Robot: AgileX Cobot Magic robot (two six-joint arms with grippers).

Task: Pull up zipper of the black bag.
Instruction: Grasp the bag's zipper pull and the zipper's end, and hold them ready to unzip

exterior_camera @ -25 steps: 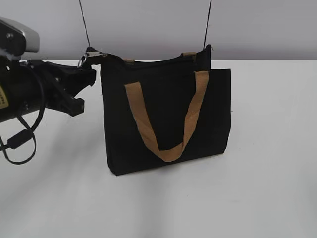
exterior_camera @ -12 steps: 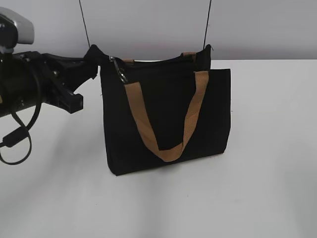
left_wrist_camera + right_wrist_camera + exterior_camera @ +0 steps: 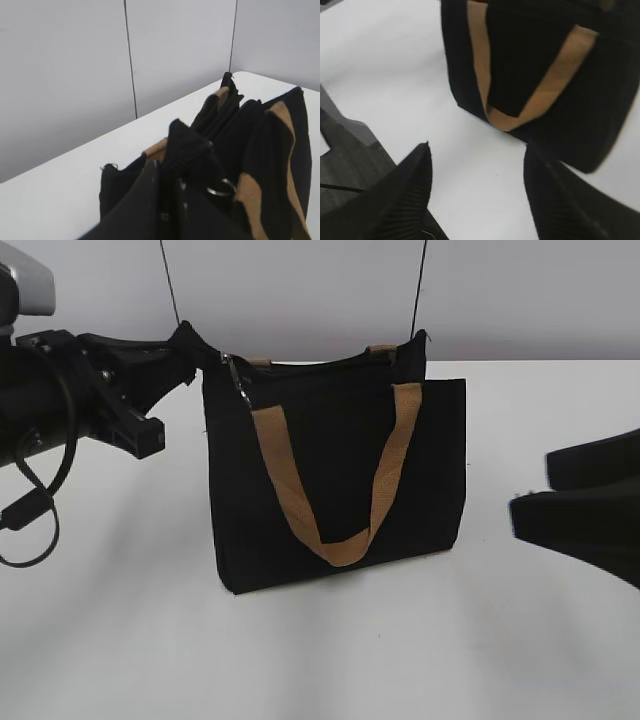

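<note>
The black bag (image 3: 340, 470) stands upright mid-table, tan handle (image 3: 385, 470) hanging down its front. The zipper (image 3: 310, 363) runs along its top edge. Its silver ring pull (image 3: 238, 380) hangs loose at the bag's top left corner, also visible in the left wrist view (image 3: 220, 189). My left gripper (image 3: 188, 348) is shut on the black strap (image 3: 187, 145) at that corner, beside the ring but not on it. My right gripper (image 3: 530, 485) is open and empty to the right of the bag; the right wrist view shows it (image 3: 478, 150) over bare table, facing the bag (image 3: 605, 95).
The white table (image 3: 120, 620) runs to a grey wall (image 3: 300, 290) close behind the bag. My left arm's looping cable (image 3: 30, 520) hangs at the left edge. Bare table lies in front of the bag and on both sides.
The ring pull was at my left gripper's tips a second ago; it now hangs against the bag's front. My right gripper has come into view from the right. The left arm rose slightly.
</note>
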